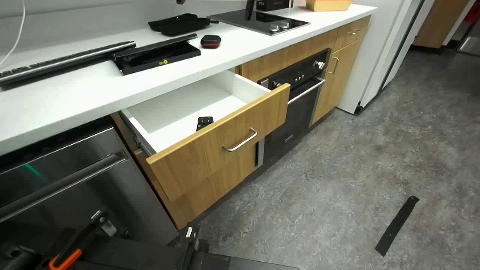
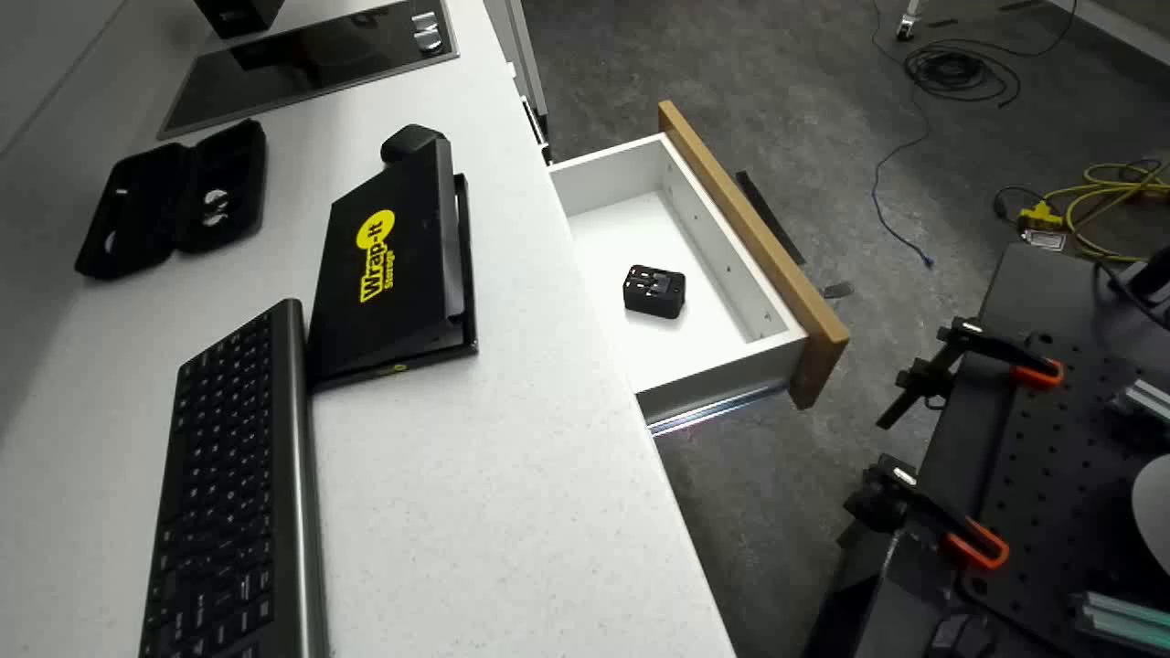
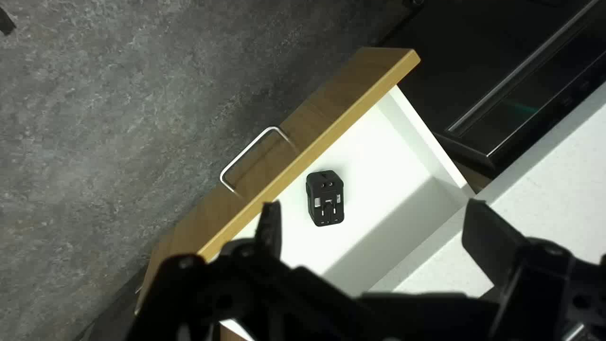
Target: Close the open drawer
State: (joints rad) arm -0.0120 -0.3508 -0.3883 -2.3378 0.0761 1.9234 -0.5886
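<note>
The drawer stands pulled out below the counter in both exterior views, its oak front point(image 1: 221, 140) and silver bar handle point(image 1: 242, 140) facing the floor. Its front's top edge point(image 2: 749, 228) and white inside also show from above. In the wrist view the drawer front point(image 3: 312, 151) runs diagonally, with the handle point(image 3: 248, 151) on its outer side. A black plug adapter point(image 3: 326, 199) lies inside on the drawer's floor; it also shows in an exterior view point(image 2: 654, 291). My gripper point(image 3: 373, 206) is open and empty, seen above the drawer. It is out of view in both exterior views.
The white counter point(image 2: 512, 512) overhangs the drawer. It holds a keyboard point(image 2: 224, 493), a Wrap-It box point(image 2: 393, 265), an open black case point(image 2: 174, 196) and a cooktop point(image 1: 258, 20). The oven point(image 1: 296, 101) and dishwasher point(image 1: 67, 180) flank the drawer. A black mount table with clamps point(image 2: 1033, 439) stands opposite.
</note>
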